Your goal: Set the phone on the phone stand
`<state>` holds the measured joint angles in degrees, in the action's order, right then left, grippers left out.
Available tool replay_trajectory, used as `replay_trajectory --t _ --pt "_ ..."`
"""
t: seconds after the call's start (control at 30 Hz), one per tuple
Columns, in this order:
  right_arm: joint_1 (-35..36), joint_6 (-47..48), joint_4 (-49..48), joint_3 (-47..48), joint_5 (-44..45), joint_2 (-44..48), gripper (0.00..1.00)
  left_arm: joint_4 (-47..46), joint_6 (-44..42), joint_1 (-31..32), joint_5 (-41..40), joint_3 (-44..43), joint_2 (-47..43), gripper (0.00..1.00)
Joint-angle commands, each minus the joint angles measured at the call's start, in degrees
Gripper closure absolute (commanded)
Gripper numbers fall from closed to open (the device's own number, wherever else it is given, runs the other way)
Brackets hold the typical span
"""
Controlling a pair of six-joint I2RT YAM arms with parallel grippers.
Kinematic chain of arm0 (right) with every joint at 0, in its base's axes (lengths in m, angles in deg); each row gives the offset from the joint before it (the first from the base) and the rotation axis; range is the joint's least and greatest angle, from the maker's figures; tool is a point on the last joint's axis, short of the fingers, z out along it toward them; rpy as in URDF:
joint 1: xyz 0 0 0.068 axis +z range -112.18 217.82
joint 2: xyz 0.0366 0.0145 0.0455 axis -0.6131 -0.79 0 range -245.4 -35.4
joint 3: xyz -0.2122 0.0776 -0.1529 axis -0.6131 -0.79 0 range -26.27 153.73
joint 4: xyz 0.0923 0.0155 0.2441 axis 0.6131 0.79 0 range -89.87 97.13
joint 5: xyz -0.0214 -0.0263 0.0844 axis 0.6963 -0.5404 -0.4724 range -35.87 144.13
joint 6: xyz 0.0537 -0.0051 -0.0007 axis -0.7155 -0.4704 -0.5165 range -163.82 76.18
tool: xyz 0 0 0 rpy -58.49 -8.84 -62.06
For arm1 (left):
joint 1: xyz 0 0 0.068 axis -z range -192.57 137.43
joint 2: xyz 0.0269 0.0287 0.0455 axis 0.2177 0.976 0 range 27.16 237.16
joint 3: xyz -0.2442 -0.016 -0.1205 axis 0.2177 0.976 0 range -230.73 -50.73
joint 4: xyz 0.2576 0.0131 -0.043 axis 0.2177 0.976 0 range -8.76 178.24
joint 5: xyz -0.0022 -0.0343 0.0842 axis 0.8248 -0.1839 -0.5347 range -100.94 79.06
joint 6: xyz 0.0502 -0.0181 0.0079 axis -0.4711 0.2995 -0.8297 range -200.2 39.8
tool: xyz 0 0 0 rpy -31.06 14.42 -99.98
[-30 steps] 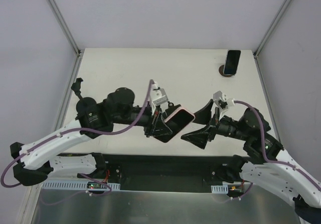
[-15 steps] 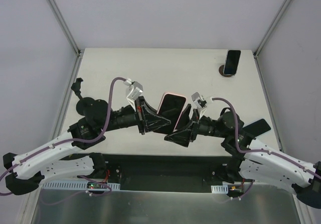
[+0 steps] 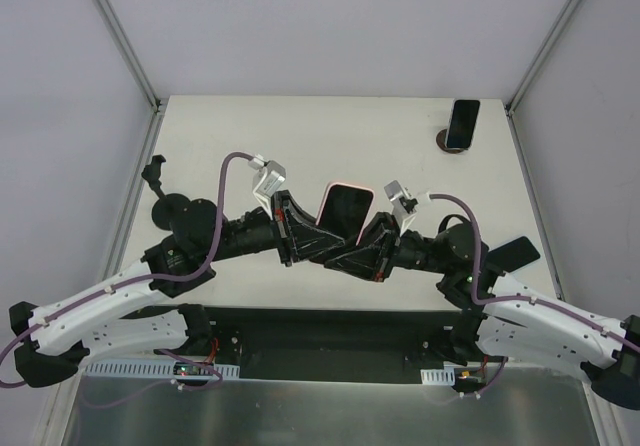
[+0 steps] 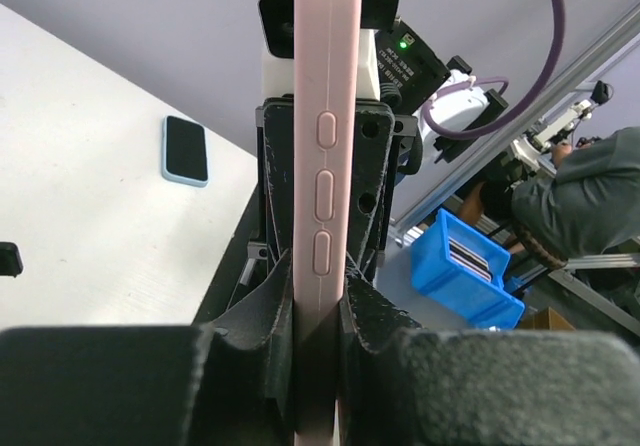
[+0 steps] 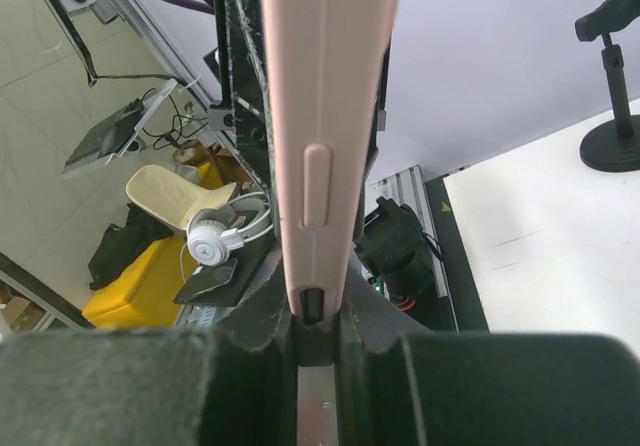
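The phone (image 3: 345,212), dark-screened in a pink case, hangs edge-up above the near middle of the table. My left gripper (image 3: 318,238) is shut on its lower left part; the pink edge with its buttons (image 4: 326,166) runs up between the black pads (image 4: 372,321). My right gripper (image 3: 368,243) is shut on the phone from the right, with the case's bottom corner (image 5: 318,216) clamped between its pads (image 5: 262,311). The phone stand (image 3: 154,173), a black post with a clip on a round base, stands at the table's left edge behind my left arm, and shows far right in the right wrist view (image 5: 612,86).
A second dark phone (image 3: 463,122) in a blue case (image 4: 186,150) lies at the near right, behind my right arm; a small brown disc is at the far right corner. Metal frame posts rise at both far corners. A blue bin (image 4: 468,268) sits off the table.
My right gripper came in from the right and shut on the phone. My left gripper turned the phone more upright and raised it slightly, still holding it.
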<state>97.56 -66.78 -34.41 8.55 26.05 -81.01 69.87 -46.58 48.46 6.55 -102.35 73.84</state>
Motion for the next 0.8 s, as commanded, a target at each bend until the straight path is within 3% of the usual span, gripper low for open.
replay_trajectory --t 0.0,0.03,0.13,0.17,0.3,0.47,0.5,0.6,0.67,0.73,0.77 --pt "0.28 4.13 -0.45 2.61 -2.51 0.51 1.0 0.28 1.27 -0.04 1.39 -6.03 0.78 0.81" --pt "0.37 5.02 0.7 3.22 -3.64 1.04 1.0 4.13 0.83 -0.21 2.18 -7.69 0.87 0.58" --pt "0.37 9.15 8.16 4.89 -6.71 2.88 1.0 9.33 -0.84 -1.44 4.2 -10.07 0.08 0.37" --pt "0.37 10.21 12.18 6.03 -7.51 3.5 0.99 11.01 -1.8 -1.97 5.52 -10.78 -0.35 0.34" --pt "0.28 13.73 20.82 8.06 -9.8 4.47 1.0 18.05 -3.65 -4.69 10.35 -14.73 0.52 0.33" --pt "0.37 15.75 24.87 8.68 -9.89 6.05 0.99 21.92 -3.92 -7.07 22.3 -19.66 7.27 0.46" --pt "0.28 15.84 25.05 8.85 -9.81 6.05 0.99 22.71 -4.01 -7.07 25.19 -20.19 8.25 0.54" --pt "0.28 16.89 27.24 9.47 -9.02 6.23 1.0 23.15 -4.18 -7.07 28.11 -21.68 10.8 0.62" --pt "0.28 17.68 29.0 10.26 -8.75 5.88 0.99 23.15 -4.36 -7.07 28.91 -22.04 11.68 0.56" --pt "0.28 18.04 30.75 10.7 -8.23 5.7 1.0 24.03 -4.71 -7.16 29.43 -22.82 12.47 0.42" --pt "0.37 18.13 30.94 10.79 -8.05 5.62 1.0 24.64 -5.15 -7.16 29.7 -23.18 13.43 0.41"
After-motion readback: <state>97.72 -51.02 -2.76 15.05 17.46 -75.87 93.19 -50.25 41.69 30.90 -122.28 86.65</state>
